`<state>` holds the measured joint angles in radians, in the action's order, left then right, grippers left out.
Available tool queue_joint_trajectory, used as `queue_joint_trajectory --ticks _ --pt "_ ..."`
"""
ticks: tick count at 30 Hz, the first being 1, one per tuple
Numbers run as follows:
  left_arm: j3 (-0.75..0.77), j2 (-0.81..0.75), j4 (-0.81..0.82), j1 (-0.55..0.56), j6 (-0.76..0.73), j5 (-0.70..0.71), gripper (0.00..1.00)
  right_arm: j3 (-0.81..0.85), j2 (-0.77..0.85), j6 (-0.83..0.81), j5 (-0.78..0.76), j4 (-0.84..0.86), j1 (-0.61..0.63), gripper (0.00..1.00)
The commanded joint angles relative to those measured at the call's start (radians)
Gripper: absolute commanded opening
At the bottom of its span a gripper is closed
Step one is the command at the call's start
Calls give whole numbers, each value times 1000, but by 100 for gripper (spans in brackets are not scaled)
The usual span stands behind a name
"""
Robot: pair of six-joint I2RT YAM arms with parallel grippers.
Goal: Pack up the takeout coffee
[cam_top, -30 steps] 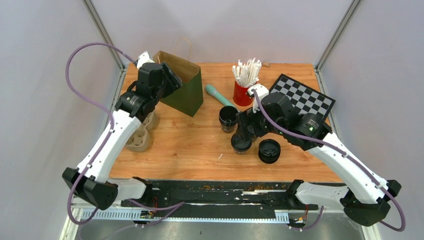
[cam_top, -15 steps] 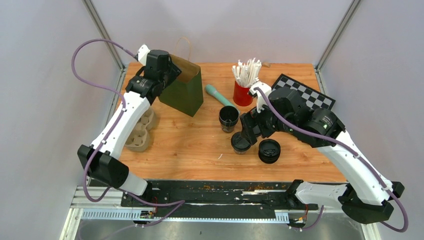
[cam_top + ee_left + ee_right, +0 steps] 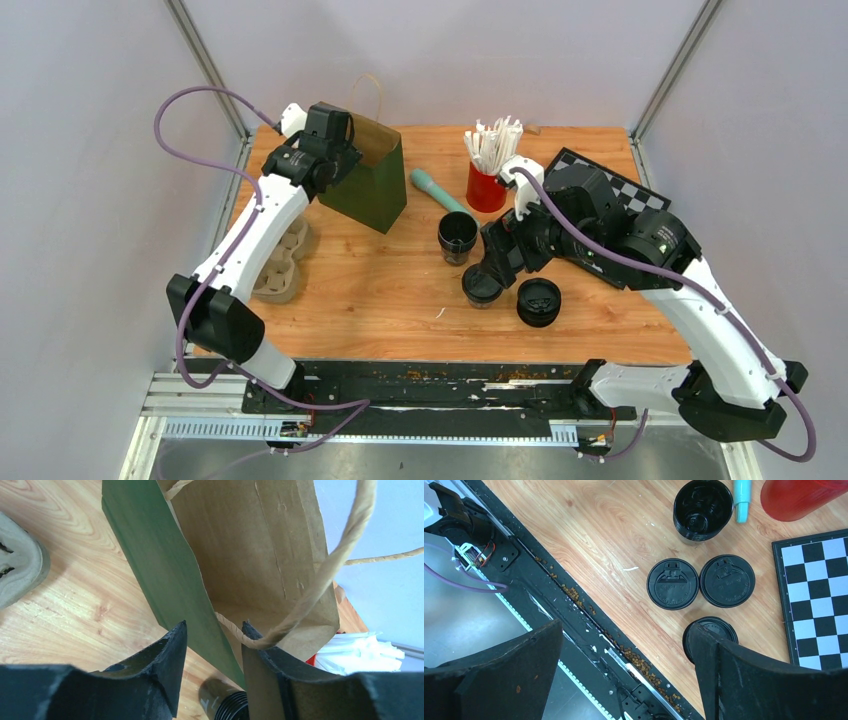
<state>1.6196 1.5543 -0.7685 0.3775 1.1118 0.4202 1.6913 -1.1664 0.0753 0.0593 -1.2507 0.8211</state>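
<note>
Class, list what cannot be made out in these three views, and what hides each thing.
Floor of the paper bag, left wrist view: hidden by its own walls and the left fingers.
Cup carrier, top view: partly under the left arm.
Checkerboard: mostly under the right arm in the top view, cropped in the right wrist view.
Nearest black lid, right wrist view: half behind a right finger.

**Hidden and Cropped Items Near the Paper Bag**

Left wrist view: the paper bag (image 3: pixel 250 555) was cut by the top edge. Left of the bag, the cup carrier (image 3: pixel 17 562) ran off the frame, and right of the bag the straws (image 3: pixel 357 650) were partly hidden. Beside the bag's green wall, a dark object (image 3: pixel 227 705), mostly hidden behind the left gripper (image 3: pixel 214 640), could not be identified. From above, that arm's wrist covered part of the bag's mouth.
</note>
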Motion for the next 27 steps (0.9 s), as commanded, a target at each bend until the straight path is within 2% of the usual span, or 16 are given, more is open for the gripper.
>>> queue_joint_trajectory --ticks 1,5,10,13,17,21,24,27 --pt "15 -2 8 0 23 24 48 34 -5 -7 18 -10 -1 96" --pt "37 8 -7 0 -25 0 35 49 -13 -2 24 -8 -1 97" --pt "75 -13 -58 0 -111 -45 8 70 -18 -2 17 -6 -2 97" --pt "90 -44 -98 0 -163 -95 0 88 -27 11 17 -10 -2 97" --pt "108 -98 -188 0 -248 -197 0 113 -39 29 11 -24 -2 96" --pt "61 -183 -287 0 -335 -326 0 131 -48 40 -21 -21 -2 97" --pt "3 -260 -364 0 -385 -365 0 121 -58 59 -116 -10 -2 98" --pt "-113 -365 -296 0 -428 -489 0 163 -89 62 -172 -3 -3 98"
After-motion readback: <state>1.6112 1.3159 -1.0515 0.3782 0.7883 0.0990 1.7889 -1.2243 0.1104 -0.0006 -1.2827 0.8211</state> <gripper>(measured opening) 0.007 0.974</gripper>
